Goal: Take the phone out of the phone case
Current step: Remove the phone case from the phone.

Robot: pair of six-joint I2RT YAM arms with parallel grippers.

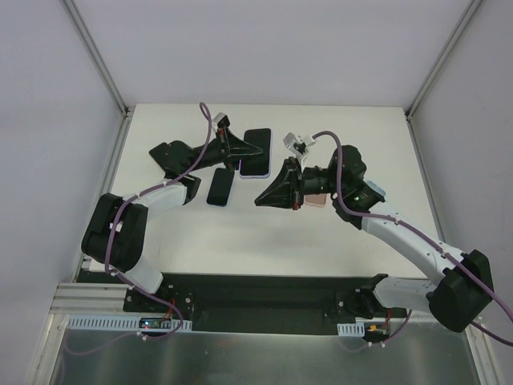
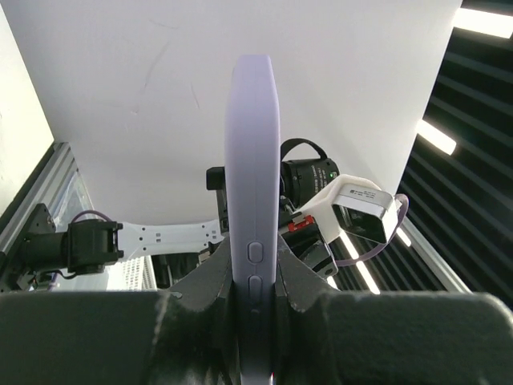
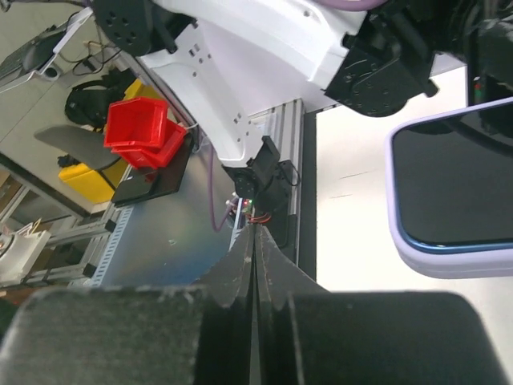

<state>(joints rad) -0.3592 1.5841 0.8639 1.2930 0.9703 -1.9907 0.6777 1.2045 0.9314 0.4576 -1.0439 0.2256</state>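
Phone case (image 2: 252, 200): lavender, matt, smooth, rubbery-looking plastic. Phone (image 3: 453, 188) screen: glossy black, glass-like. Table (image 1: 321, 241): white, matt, smooth. Both arms' jaws: black plastic, coarse grainy finish. Frame rail (image 3: 292, 136) at table's near edge: grooved bare metal.

Left arm (image 1: 156, 195): rises from its base at the near left, bends at the shoulder, and reaches forward and to the right toward the middle of the table.
Left gripper (image 1: 238, 149): points right, closed on the edge of the cased phone (image 2: 255, 160).
Left fingers (image 2: 200, 281): one on each flat face, with the phone lying flat between them.
Right arm (image 1: 405, 234): goes from its base out to an elbow at the near right, then slants forward and left along its white link.
Right wrist (image 1: 346, 180): turned so the gripper aims left, toward the other arm.
Right gripper (image 1: 260, 200): clamped fully together, holding nothing.
Right fingers (image 3: 240, 269): pressed flat against each other with no gap between them.
Spacing: the two grippers are near each other but not touching.
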